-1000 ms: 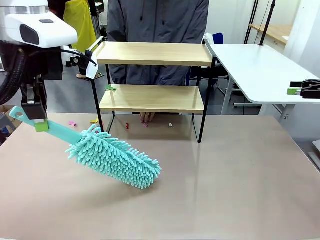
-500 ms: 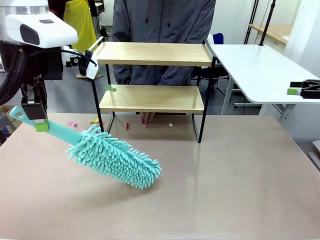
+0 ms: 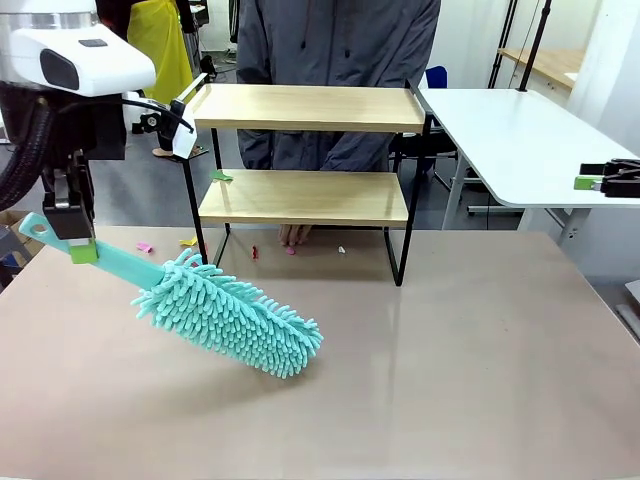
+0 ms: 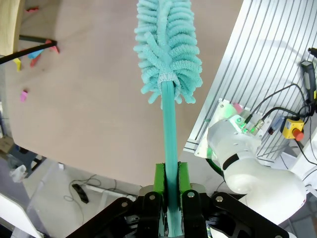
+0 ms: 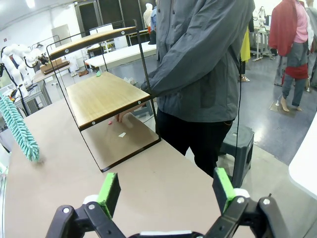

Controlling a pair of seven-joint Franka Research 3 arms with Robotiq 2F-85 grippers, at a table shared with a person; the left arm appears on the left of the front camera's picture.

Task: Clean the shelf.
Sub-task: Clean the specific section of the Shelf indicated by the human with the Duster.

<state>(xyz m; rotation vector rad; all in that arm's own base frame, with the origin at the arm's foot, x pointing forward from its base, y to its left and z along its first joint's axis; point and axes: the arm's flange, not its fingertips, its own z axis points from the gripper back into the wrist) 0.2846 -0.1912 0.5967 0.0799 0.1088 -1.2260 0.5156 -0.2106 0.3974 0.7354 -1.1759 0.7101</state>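
Over the last second almost nothing had moved on the robot's side. The left tool (image 3: 82, 250) stayed clamped narrow on the handle of the teal duster (image 3: 230, 315), whose fluffy head still hung above the desk (image 3: 450, 350). Only the person (image 3: 335, 60) behind the shelf (image 3: 305, 197) had shifted a little to the side. I took that to mean the wiping had not begun.

The shelf stood at the far side of the desk, beyond the duster and to its right, well apart from the left tool. A green bit (image 3: 221, 176) lay at the left end of its lower board (image 3: 300, 205), and small coloured scraps (image 3: 145, 246) lay on the desk near its left legs. What looked like fingers showed under the lower board, though I could not be sure. The right tool (image 5: 166, 191) hung wide and empty, off to the right, facing the shelf from a distance.
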